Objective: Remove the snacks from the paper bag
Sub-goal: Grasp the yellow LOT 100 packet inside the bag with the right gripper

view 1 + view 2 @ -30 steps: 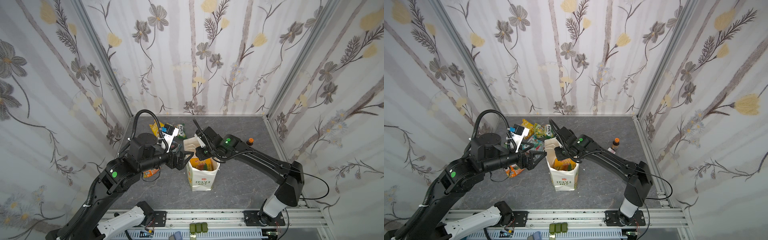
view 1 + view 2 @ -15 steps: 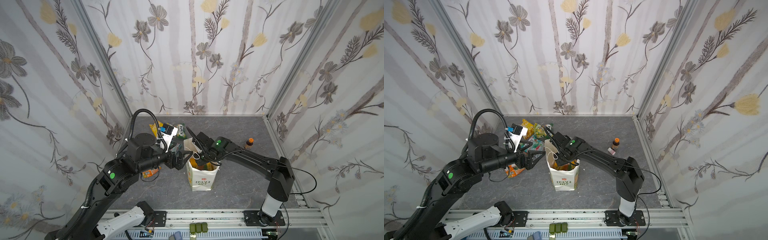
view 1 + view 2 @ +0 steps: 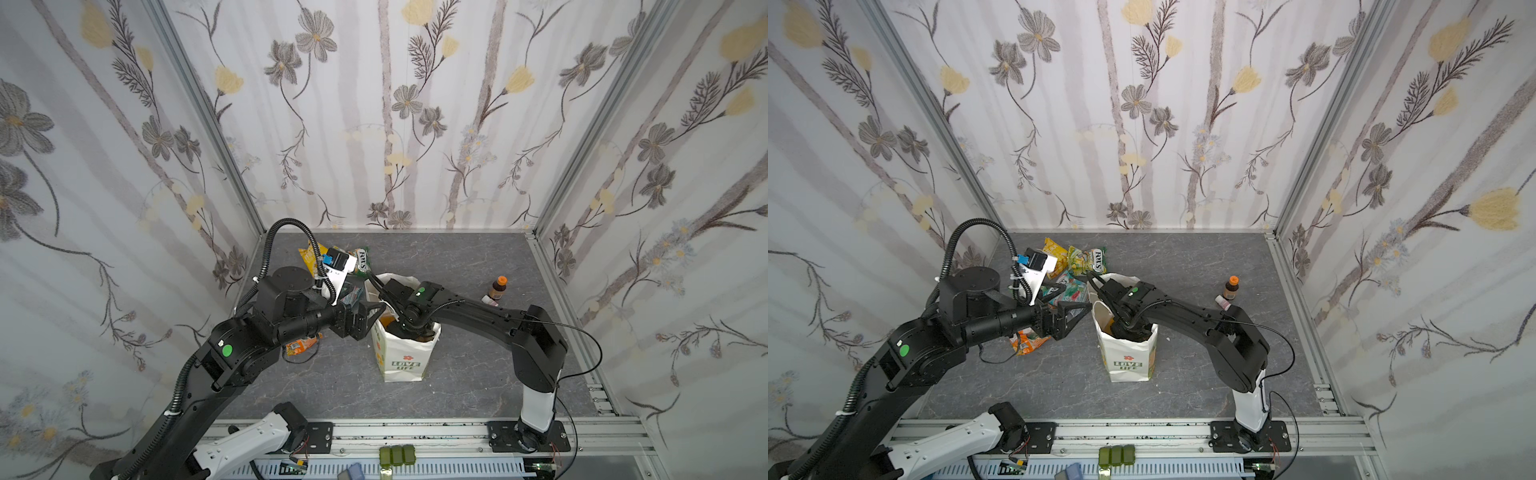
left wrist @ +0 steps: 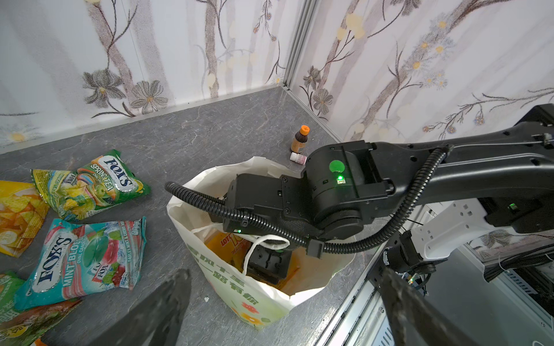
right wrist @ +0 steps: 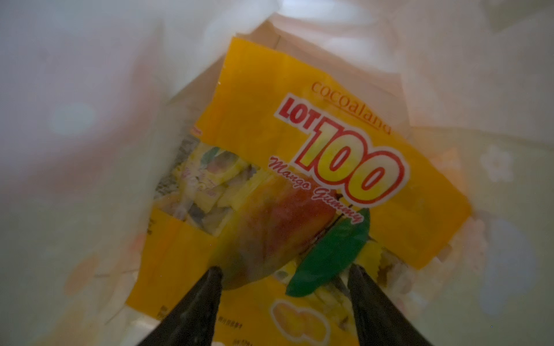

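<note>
Left of centre in both top views, loose snack packets lie flat on the grey table [image 3: 457, 266]: yellow chips packet [image 3: 1054, 250], green Fox's Spring Tea packet [image 4: 90, 185], teal Fox's Mint Blossom packet [image 4: 87, 257], orange packet [image 3: 1029, 341]. A cut-off green packet [image 4: 7, 287] shows at the left edge of the left wrist frame. Five out of the bag, counted.

Left gripper [image 3: 373, 322] hangs just left of the bag rim, fingers [image 4: 168, 302] spread wide, nothing between them. Can't tell if the upper tip touches the rim.

Paper bag [image 3: 401, 365], one, upright at frame centre, mouth open.

Right gripper [image 5: 284, 287] is down inside the bag, wrist over the rim. Its fingers [image 5: 204, 299] stand apart, clamped on nothing. Lot 100 mango gummy packet [image 5: 329, 179], one, stands tilted inside the bag just beyond the tips. Its mango picture shows in the gap between them. Contact: can't tell.

Right of the bag, well apart: brown bottle [image 3: 498, 287], orange cap, upright, and small white bottle [image 3: 488, 300] lying just beside it. Two bottles.
</note>
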